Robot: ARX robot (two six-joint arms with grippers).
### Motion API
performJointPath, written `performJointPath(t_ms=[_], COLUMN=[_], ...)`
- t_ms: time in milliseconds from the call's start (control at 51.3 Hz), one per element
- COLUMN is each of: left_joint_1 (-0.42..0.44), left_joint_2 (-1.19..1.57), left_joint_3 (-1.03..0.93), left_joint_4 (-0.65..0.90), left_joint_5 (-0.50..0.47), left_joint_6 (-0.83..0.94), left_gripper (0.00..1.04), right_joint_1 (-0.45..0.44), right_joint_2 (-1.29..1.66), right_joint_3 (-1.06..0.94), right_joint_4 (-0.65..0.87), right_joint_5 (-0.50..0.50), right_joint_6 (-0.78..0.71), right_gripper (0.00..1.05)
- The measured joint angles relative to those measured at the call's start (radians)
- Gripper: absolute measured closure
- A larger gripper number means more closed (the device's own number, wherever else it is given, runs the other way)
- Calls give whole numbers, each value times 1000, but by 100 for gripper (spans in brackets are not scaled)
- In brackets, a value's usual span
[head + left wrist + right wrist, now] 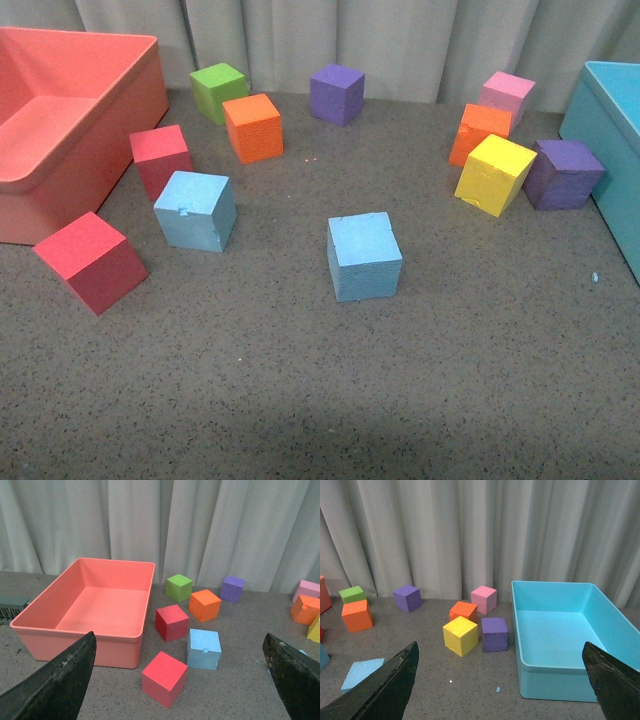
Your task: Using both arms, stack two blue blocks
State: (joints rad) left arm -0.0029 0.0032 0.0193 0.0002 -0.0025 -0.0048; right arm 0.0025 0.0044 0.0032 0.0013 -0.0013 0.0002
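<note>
Foam notched blue cube (195, 210) sits apart from second blue cube (364, 256).

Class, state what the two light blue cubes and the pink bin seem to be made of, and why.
Left blue cube and middle blue cube: probably foam, matte; pitted faces, chipped edges, a notch on the left one. Pink bin: likely moulded plastic; smooth, faint sheen, rounded rim.
</note>
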Motion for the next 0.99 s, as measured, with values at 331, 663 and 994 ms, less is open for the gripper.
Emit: performJointPath(t_ms=[331,663,994], left_joint_1=[-21,-62,-182], left_joint_2=[332,1120,1714], left_joint_3=[110,416,836], left_joint_4=[-209,98,33], left_joint_5=[18,108,32], left_joint_6=[-79,-103,-106], left_gripper=[7,7,7], right_joint_1=[0,0,0], right_joint_2=[-1,-1,-1], right_joint_3=[0,0,0], right_joint_4=[0,0,0], right_joint_5=[0,0,0], right_joint_6=[0,0,0], right_gripper=[9,9,9])
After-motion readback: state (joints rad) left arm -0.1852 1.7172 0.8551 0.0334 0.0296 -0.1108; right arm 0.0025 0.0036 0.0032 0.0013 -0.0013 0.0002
